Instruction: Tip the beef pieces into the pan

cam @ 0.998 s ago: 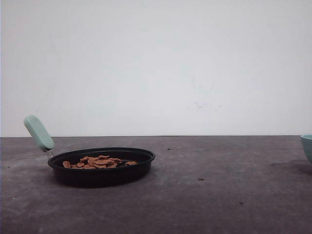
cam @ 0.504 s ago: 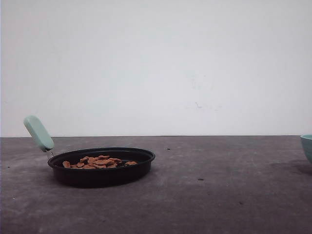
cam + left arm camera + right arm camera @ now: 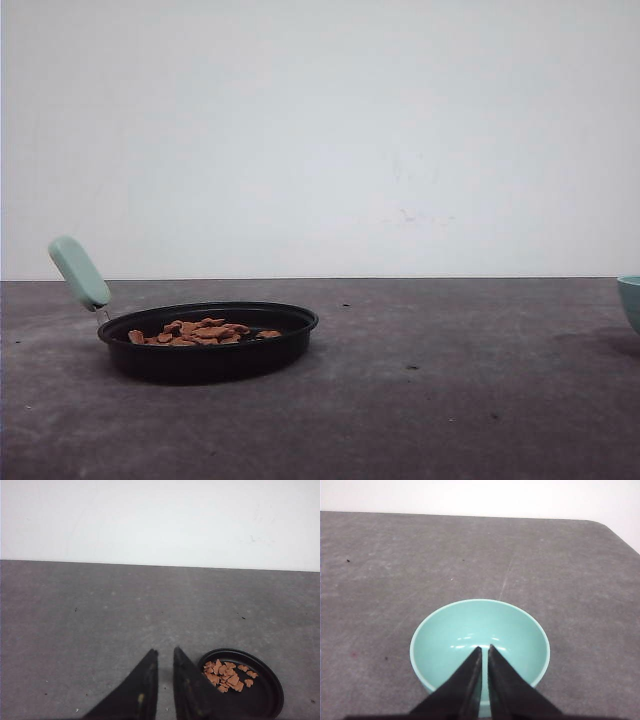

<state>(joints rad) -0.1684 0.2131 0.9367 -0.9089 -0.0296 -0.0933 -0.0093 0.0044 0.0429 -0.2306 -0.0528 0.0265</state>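
The black pan (image 3: 208, 352) rests on the left part of the table, its mint-green handle (image 3: 79, 272) sticking up to the left. The beef pieces (image 3: 198, 332) lie in a loose heap inside it. In the left wrist view the pan (image 3: 267, 690) and the beef pieces (image 3: 227, 675) sit just beside my left gripper (image 3: 164, 652). That gripper hovers over bare table, its fingers nearly together and holding nothing. My right gripper (image 3: 485, 648) is shut and empty, its tips above the inside of a teal bowl (image 3: 445, 640).
The teal bowl (image 3: 631, 300) stands at the table's far right edge and looks empty in the right wrist view. Grey tabletop (image 3: 450, 400) stretches between pan and bowl, with a few small dark specks. A white wall stands behind the table.
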